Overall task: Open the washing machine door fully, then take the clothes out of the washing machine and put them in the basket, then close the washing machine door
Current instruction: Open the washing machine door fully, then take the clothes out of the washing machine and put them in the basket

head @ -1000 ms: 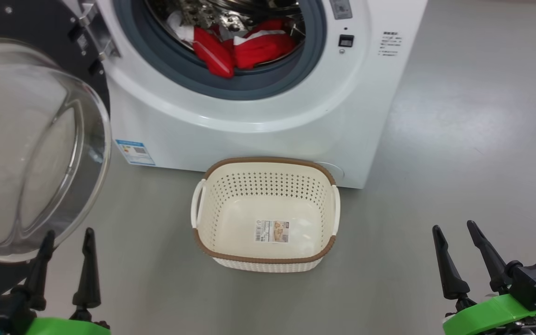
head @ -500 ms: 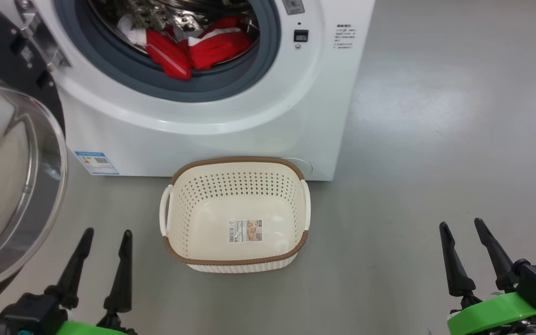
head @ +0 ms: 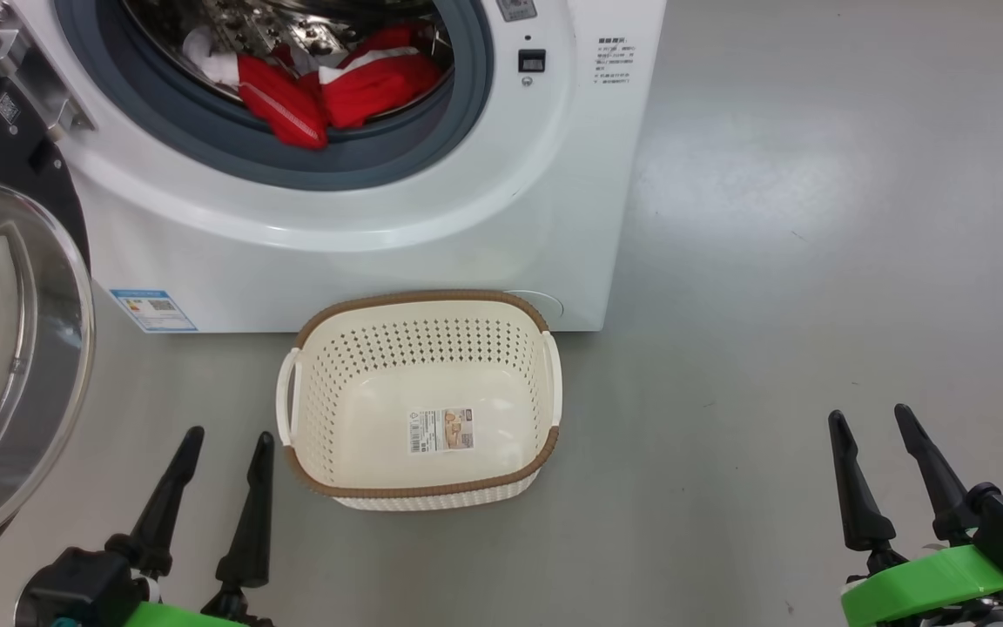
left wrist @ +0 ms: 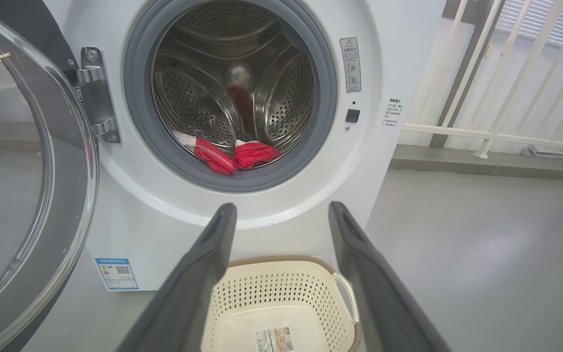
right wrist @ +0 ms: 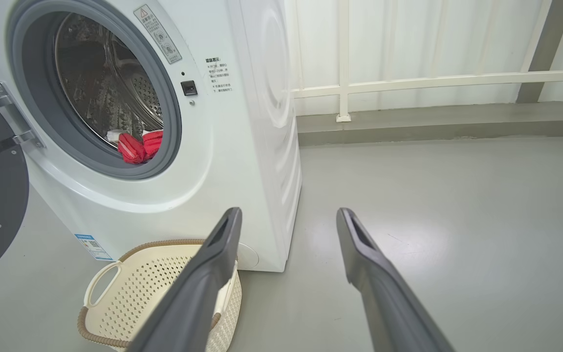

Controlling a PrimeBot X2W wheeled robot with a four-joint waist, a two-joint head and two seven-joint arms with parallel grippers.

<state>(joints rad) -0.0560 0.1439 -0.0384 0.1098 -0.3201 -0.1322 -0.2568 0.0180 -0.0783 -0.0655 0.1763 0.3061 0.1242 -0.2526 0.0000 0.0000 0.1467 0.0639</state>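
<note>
Both pairs of jaws are spread wide and hold nothing. The left gripper [head: 229,434] hovers low, just beside the basket [head: 421,298], and the right gripper [head: 868,412] is well apart from it. The basket stands empty on the floor [head: 771,305], just before the washer [head: 336,235]. The clothes [head: 345,83] lie beyond, at the drum's front lip. The door [head: 14,366] hangs open left of the left gripper.

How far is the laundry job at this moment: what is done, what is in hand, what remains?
Done: the washing machine door stands swung wide open. In hand: nothing; the left gripper and right gripper hang open and empty. Left: the red clothes lie in the washing machine, the basket is empty, and the door needs closing afterwards.
</note>
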